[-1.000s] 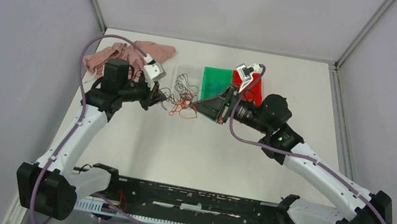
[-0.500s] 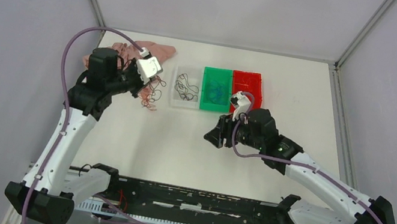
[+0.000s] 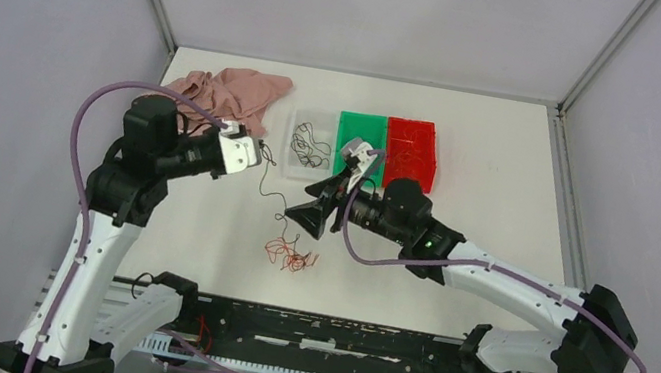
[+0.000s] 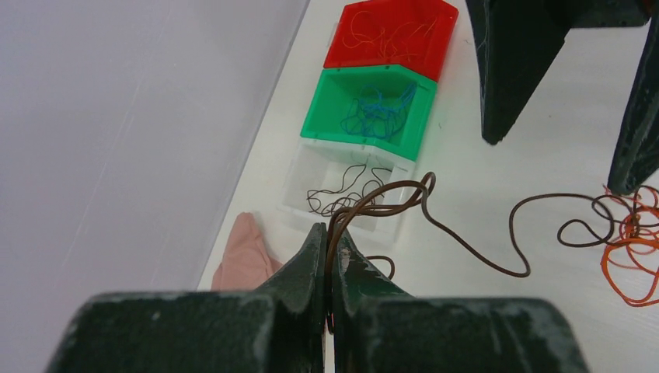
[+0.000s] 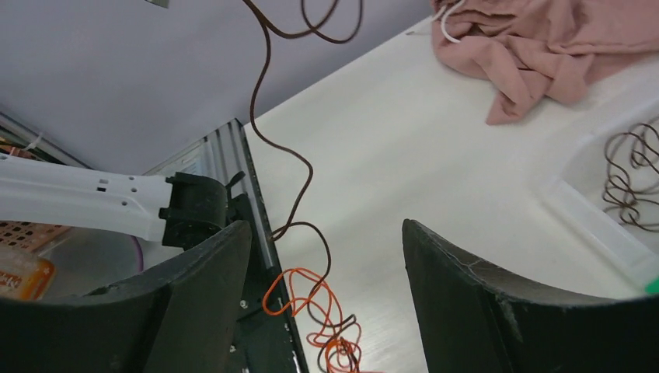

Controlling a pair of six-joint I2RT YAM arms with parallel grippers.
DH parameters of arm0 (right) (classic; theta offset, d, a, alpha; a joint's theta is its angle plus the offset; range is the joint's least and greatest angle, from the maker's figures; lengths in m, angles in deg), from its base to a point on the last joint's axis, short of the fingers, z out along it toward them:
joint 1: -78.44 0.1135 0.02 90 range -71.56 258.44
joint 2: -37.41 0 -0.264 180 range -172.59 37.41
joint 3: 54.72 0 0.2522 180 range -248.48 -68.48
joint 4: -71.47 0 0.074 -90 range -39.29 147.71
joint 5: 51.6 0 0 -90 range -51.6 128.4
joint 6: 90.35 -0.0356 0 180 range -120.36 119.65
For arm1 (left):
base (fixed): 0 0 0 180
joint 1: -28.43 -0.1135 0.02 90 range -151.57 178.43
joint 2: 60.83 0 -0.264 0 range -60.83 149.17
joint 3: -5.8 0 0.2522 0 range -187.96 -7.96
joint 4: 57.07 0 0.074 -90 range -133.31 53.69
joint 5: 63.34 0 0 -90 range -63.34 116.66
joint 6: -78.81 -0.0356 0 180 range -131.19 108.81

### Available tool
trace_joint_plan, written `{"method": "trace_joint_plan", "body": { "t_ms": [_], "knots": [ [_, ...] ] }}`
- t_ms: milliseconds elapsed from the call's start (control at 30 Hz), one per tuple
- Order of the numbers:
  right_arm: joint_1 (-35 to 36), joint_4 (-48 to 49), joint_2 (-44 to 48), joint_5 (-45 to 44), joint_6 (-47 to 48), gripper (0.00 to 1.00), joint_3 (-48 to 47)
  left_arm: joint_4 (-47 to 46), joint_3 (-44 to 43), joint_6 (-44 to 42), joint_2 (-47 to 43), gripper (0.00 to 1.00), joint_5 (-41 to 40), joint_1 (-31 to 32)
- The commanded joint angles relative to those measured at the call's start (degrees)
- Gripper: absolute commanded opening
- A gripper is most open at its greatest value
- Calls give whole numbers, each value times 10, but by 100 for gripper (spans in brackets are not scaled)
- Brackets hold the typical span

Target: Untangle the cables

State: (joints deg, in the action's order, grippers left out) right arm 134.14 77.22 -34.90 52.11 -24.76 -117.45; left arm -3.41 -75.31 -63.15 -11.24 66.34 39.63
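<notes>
Now pinching the dark brown wire (image 4: 466,250) tight in the left gripper (image 4: 328,233) and holding it up above the table (image 3: 511,176), with its lower end trailing into the orange-red wires (image 3: 288,254) lying there; hovering near them with the right gripper (image 3: 318,207) spread wide, gripping nothing

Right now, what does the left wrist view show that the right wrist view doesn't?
Only the left wrist view: the left gripper shut on the brown wire, the red bin, and the blue wires in the green bin. Only the right wrist view: the cloth's white cord and the left arm's white link. Both: that brown wire, the orange wires on the table, the clear tray and the pink cloth.
</notes>
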Motion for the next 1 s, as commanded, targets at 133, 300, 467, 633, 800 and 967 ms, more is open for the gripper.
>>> {"method": "trace_joint_plan", "body": {
  "t_ms": [133, 300, 467, 633, 800, 967],
  "knots": [
    [34, 164, -50, 28, -3, 77, -42, -46, -13, 6, -5, 3, 57, 11],
    [34, 188, -91, 30, -21, 73, -67, -47, -28, 22, -3, 3, 70, 23],
    [34, 192, -128, -4, -24, 70, -90, -46, -46, 43, -1, 3, 84, 25],
    [35, 191, -158, -40, -26, 65, -111, -46, -71, 69, 3, 3, 107, 26],
    [35, 200, -169, -92, -28, 50, -107, -46, -94, 82, 7, 3, 114, 26],
    [34, 191, -185, -92, -49, 39, -95, -60, -119, 107, 13, 3, 120, 26]
  ]
}}
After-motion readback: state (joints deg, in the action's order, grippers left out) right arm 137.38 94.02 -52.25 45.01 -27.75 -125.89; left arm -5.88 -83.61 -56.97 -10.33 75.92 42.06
